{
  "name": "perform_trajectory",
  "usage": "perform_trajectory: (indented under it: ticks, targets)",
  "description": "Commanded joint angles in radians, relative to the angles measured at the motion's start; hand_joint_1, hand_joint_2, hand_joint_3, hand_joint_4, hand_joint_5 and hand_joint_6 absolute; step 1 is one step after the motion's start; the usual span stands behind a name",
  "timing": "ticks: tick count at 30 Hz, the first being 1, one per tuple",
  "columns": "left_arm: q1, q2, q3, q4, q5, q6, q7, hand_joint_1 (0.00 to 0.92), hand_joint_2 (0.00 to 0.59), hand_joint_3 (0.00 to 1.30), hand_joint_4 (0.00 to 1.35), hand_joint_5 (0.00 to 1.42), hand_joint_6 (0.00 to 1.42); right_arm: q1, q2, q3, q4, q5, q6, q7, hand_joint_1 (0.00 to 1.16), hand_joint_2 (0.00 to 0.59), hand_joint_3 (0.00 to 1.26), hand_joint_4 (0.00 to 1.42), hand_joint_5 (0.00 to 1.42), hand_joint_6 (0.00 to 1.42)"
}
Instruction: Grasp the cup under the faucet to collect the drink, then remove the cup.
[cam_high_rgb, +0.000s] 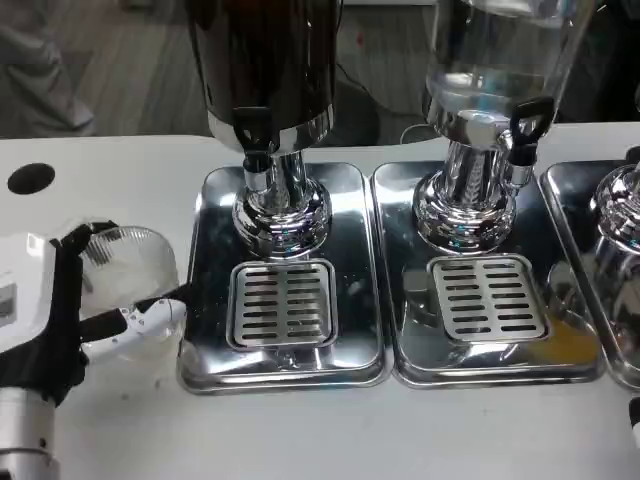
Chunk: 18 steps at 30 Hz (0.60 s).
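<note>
White table (300, 430): left robot hand (45, 315) grips a clear cup (130, 285) beside the dark dispenser's tray (205, 370).

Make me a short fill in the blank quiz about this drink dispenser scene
The clear cup is held by the robot's ____ robot hand.
The cup sits to the ____ of the dark dispenser's tray.
Each tray has a slotted ____ set into it.
The dispenser over the middle tray has a ____ tank.

Answers: left; left; grate; clear
</note>
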Motion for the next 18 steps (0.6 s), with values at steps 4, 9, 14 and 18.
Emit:
perform_trajectory:
  ticks: [4,9,14,18]
  targets:
    - [-0.094,-0.014,-0.018,0.044,0.013,0.007,-0.017,0.39,0.1,0.45,0.51,0.66,0.7,-0.001,-0.009,0.0,0.009,0.004,-0.018,0.011,0.23,0.459,0.11,0.0,0.0,0.0]
    - [-0.154,-0.036,-0.055,0.122,0.019,0.016,-0.014,0.391,0.1,0.45,0.51,0.66,0.7,0.006,-0.013,-0.006,0.013,0.01,-0.026,0.013,0.24,0.456,0.11,0.0,0.0,0.0]
    - [-0.209,-0.055,-0.1,0.188,0.025,0.026,-0.007,0.392,0.1,0.45,0.51,0.66,0.7,0.012,-0.015,-0.01,0.018,0.014,-0.033,0.015,0.25,0.453,0.11,0.0,0.0,0.0]
    - [-0.243,-0.07,-0.136,0.222,0.039,0.029,0.003,0.392,0.101,0.46,0.51,0.66,0.7,0.014,-0.019,-0.017,0.029,0.021,-0.039,0.015,0.25,0.452,0.11,0.0,0.0,0.0]
